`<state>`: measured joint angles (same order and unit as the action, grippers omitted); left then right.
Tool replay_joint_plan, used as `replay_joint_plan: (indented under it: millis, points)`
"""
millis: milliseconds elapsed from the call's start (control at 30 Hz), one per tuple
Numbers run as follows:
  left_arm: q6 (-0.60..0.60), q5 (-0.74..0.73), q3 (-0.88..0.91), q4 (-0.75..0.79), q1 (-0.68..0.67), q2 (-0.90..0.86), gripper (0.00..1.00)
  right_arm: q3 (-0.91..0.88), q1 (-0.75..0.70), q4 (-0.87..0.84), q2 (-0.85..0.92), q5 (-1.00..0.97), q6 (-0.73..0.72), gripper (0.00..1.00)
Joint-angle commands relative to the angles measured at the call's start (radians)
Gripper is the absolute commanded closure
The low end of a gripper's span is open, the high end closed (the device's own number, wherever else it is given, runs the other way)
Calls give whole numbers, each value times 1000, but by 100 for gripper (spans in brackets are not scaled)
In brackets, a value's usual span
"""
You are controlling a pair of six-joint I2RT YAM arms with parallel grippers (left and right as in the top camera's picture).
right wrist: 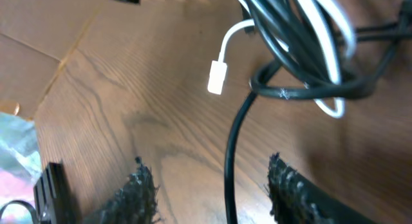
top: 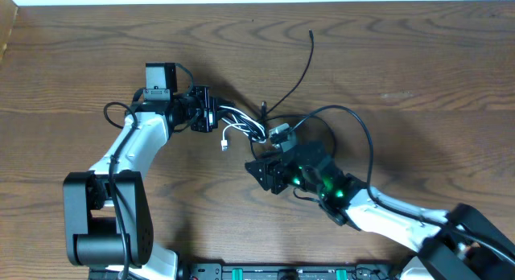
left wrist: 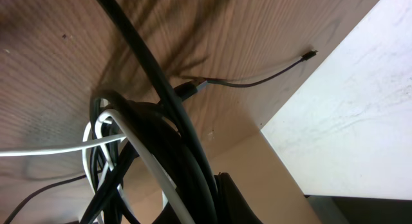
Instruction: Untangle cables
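**Left anchors the bundle, right is open and empty**

Right gripper (right wrist: 212, 197): jaws roughly half apart, gripping nothing. A run of the black cable (right wrist: 232, 147) passes straight between its fingers (right wrist: 138, 192) without touching either one. My read: it's lined up to take that single strand and pull it away from the knot.

Just ahead of those fingers the black run loops once around the bundle, like a loose hitch. The white plug (right wrist: 217, 77) hangs free ahead and to the left of the jaws, on a short bent lead. It's clear of the loop, so it should come out easily.

Left gripper (top: 203, 111): closed, and from overhead it looks clamped on the cables (top: 245, 123) at their far end from the right gripper. Its own fingers are barely visible in the wrist view, so the exact bite point is unclear. Likely purpose is to act as an anchor, holding the bundle stretched between the two arms so strands can be picked off.

State of the cables:
- Tangled and not yet separated. The black coils are doubled over, with white cable (left wrist: 151, 166) threaded through them.
- One thin black tail runs out well beyond both grippers across the table (top: 418, 63), free at its tip.
- A second black loop arcs out beside the right wrist.
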<state>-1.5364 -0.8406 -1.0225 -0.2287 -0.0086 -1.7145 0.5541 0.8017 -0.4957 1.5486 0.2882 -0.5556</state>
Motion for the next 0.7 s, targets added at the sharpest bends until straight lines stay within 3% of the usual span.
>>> replay_joint_plan:
  millis: [0,133,267,333,533,600,667]
  points:
    - [6,-27,-15,-3,2,18,92,2,19,-41,26,-17,-71,50]
    - [6,-27,-15,-3,2,18,92,3,18,-82,26,-35,-95,60]
    - [6,-27,-15,-3,3,18,92,4,18,-84,26,-28,-129,91]
    - [6,-27,-15,-2,3,18,92,5,18,-89,26,22,-154,99]
    - [6,-27,-15,-3,3,18,92,5,18,-67,26,113,-147,96]
    - [6,-28,-15,-3,3,18,92,5,17,-43,26,64,-143,61]
    - [6,-28,-15,-3,3,18,92,5,17,-32,27,22,-143,55]
